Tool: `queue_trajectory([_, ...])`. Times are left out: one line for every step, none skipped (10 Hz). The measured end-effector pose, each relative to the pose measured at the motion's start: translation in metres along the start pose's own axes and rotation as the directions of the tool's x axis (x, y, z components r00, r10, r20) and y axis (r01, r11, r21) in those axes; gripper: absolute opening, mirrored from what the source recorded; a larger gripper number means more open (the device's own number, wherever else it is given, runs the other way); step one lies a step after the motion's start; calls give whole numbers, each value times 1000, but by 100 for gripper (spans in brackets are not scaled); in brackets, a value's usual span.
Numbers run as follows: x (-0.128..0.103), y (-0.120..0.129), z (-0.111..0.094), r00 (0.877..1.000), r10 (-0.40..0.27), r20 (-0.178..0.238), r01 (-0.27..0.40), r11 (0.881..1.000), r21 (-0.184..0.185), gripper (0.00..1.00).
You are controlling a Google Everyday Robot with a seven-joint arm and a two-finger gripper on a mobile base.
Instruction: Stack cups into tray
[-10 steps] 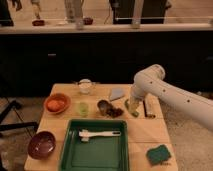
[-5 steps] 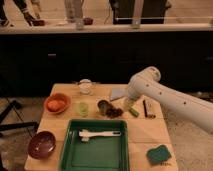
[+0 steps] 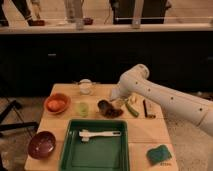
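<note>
A: Well, where do we find the claw?
B: At the end of the smooth white arm, which reaches in from the right over the pale wooden desk. We see it well above the middle of the desk, near the small round dark grey-brown cup. It is spread open, but whether it touches that cup we cannot tell.
A: And the other cup?
B: The small pale translucent green cup stands upright left of the dark one, apart from it, between it and the round orange bowl. Both cups sit on the desk behind the large deep-green rectangular plastic tray, outside its raised rim.
A: What do we see in the tray?
B: A long white utensil lying crosswise near its far edge.
A: What crowds the desk below the claw?
B: A dark reddish lump just in front of the dark cup, a green stick-shaped piece lying at a slant to the right, and beyond that a dark flat bar. Behind, a clear glass stands near the far edge.
A: And the corners?
B: A glossy round maroon bowl at the near left, beside the tray, and a small teal sponge-like block at the near right.
</note>
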Motion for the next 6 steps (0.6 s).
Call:
queue_trajectory([2,0,0,1000,0,-3,0,1000,0,80])
queue_trajectory([4,0,-1,1000,3,-5,-3,1000,2,80])
queue_trajectory([1,0,0,1000,0,-1,0,1000,-1,80])
queue_trajectory([1,0,0,1000,1,0,-1,1000,-1,80])
queue_trajectory([2,0,0,1000,2,0,-2,1000,-1,80])
queue_trajectory([3,0,1,1000,7,2,-7,1000,2,80])
